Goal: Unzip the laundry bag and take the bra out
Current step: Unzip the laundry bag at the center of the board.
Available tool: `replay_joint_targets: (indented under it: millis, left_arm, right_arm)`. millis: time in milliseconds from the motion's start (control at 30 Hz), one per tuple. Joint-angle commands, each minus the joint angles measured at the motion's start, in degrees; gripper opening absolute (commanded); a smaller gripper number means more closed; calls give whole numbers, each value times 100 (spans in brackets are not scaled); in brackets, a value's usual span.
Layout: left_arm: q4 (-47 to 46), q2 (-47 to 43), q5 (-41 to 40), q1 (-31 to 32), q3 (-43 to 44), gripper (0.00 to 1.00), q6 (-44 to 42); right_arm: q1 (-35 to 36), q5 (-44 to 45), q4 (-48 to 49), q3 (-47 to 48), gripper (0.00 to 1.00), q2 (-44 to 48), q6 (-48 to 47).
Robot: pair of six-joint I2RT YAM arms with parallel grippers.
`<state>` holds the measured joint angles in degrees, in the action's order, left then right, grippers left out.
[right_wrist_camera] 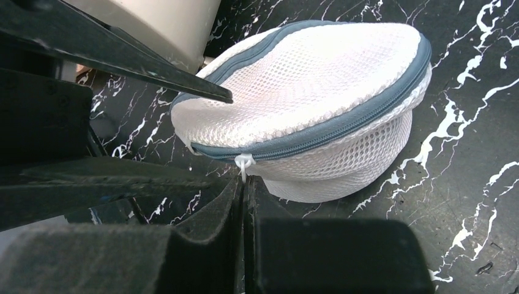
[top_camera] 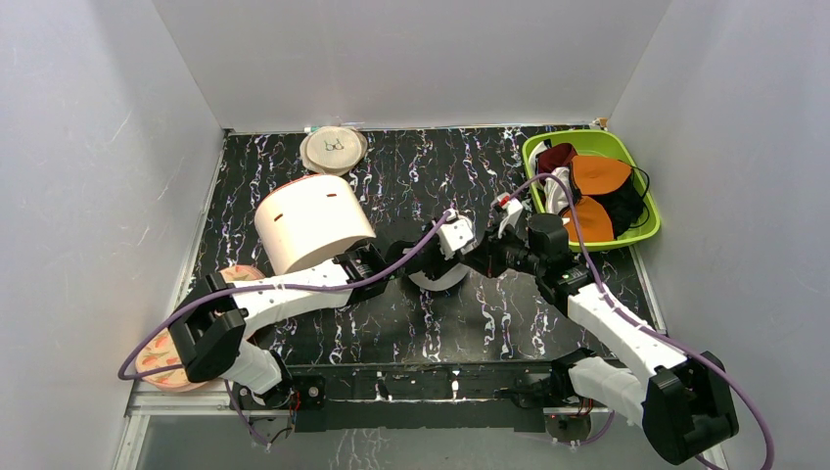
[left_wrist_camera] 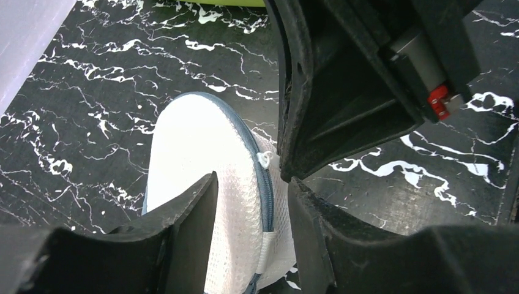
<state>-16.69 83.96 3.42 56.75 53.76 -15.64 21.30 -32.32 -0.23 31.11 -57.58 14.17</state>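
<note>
The laundry bag [top_camera: 438, 281] is a small round white mesh pouch with a grey-blue zip, lying on the black marbled table between my two grippers. In the left wrist view my left gripper [left_wrist_camera: 252, 208] is closing on the bag's rim [left_wrist_camera: 202, 147], with mesh and the zip end filling the gap between the fingers. In the right wrist view my right gripper [right_wrist_camera: 245, 184] is shut on the white zip pull [right_wrist_camera: 243, 163] at the front of the bag [right_wrist_camera: 318, 79]. The zip looks closed along the visible rim. The red bra is hidden.
A big cream cylinder [top_camera: 311, 223] lies left of the bag. A flat beige disc with a bra drawing [top_camera: 333, 149] sits at the back. A green tray [top_camera: 609, 143] at the right holds orange cups [top_camera: 599, 174] and dark garments. A pinkish disc [top_camera: 168, 360] lies front left.
</note>
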Motion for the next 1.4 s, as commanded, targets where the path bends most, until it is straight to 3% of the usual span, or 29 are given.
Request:
replay_joint_targets:
  millis: [0,100,333,533,700,933,1367]
  left_arm:
    - [27,27,-182,9,117,44,23]
    - [102,98,-191,10,177,43,38]
    - [131,103,-270,11,177,24,-23]
    - [165,43,-329,9,178,14,-78]
    - [210,31,-340,12,205,5,-132]
    - [175,-2,-436,10,160,0,-182]
    - [149,18,-566,10,162,0,-213]
  right_arm:
    - [45,-20,114,385,0,136,-89]
    - [56,12,117,382,0,173,-83]
    - [72,73,172,384,0,132,-38]
    - [81,121,218,445,0,-33,12]
    - [69,709,138,445,0,-11,185]
    - [43,1596,-119,510,0,-139,346]
    - [-171,2131,-585,790,0,-332,255]
